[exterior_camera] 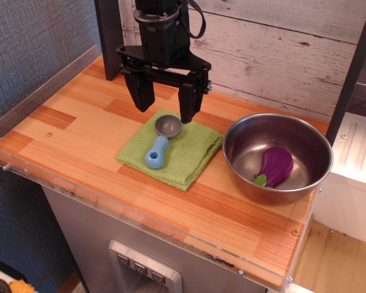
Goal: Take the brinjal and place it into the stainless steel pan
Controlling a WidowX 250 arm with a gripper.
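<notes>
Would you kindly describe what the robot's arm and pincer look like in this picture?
The arm is matte black, a blocky cylindrical wrist with a black cable looping beside it. The pincer is black too: a wide crossbar carrying two thick, tapering fingers. No markings are legible.

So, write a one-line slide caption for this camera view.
Brinjal rests in steel pan; open gripper above scoop.

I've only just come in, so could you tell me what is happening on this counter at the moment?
The brinjal already lies inside the stainless steel pan at the right of the wooden counter. The gripper is open and empty, hovering above the blue-handled scoop on the green cloth, well away from the pan.
</notes>
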